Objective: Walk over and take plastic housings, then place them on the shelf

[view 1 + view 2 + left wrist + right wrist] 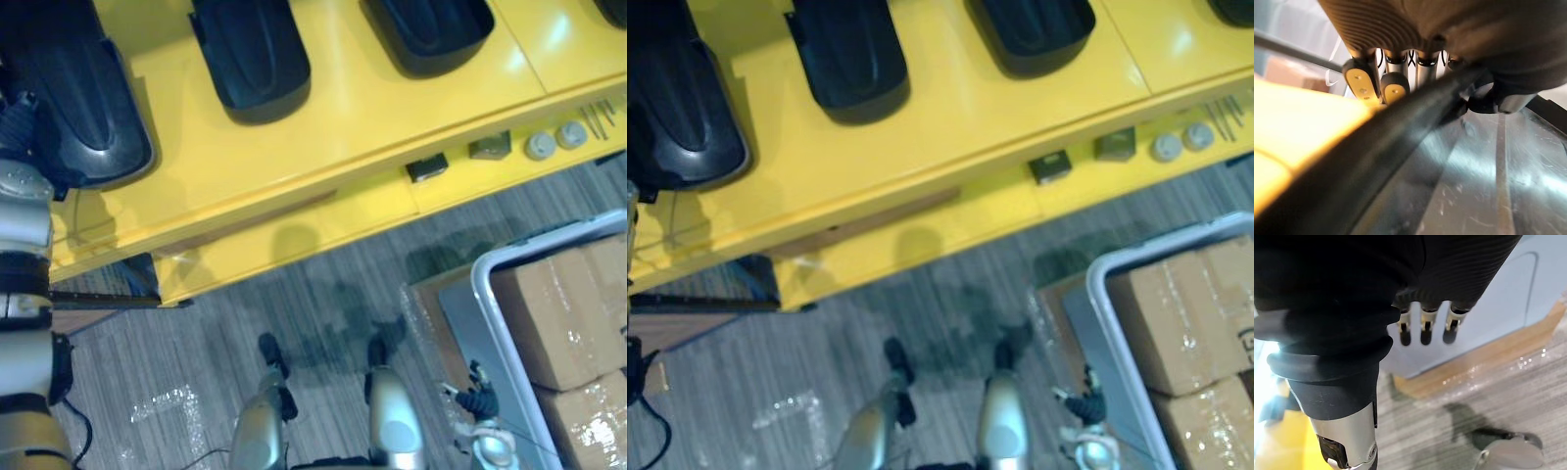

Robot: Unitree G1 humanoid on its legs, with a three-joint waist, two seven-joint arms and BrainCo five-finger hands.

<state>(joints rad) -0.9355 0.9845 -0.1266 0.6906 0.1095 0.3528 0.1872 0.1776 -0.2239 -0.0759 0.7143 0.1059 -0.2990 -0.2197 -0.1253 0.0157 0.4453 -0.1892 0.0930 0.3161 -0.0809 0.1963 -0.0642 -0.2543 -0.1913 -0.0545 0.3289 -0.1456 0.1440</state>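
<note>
Up close, the left wrist view shows the left hand (1425, 39) pinching the rim of a big black plastic housing (78, 98) on the flat yellow bench (372, 108). The right wrist view shows the right hand (1422, 328) hanging with loose, open fingers beside a pale grey bin (1498, 298)

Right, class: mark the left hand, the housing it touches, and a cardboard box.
left hand (1362, 84), left wrist view, a fingertip pad
black plastic housing (80, 103), left eye view, glossy top
cardboard box (563, 313), left eye view, top face
</note>
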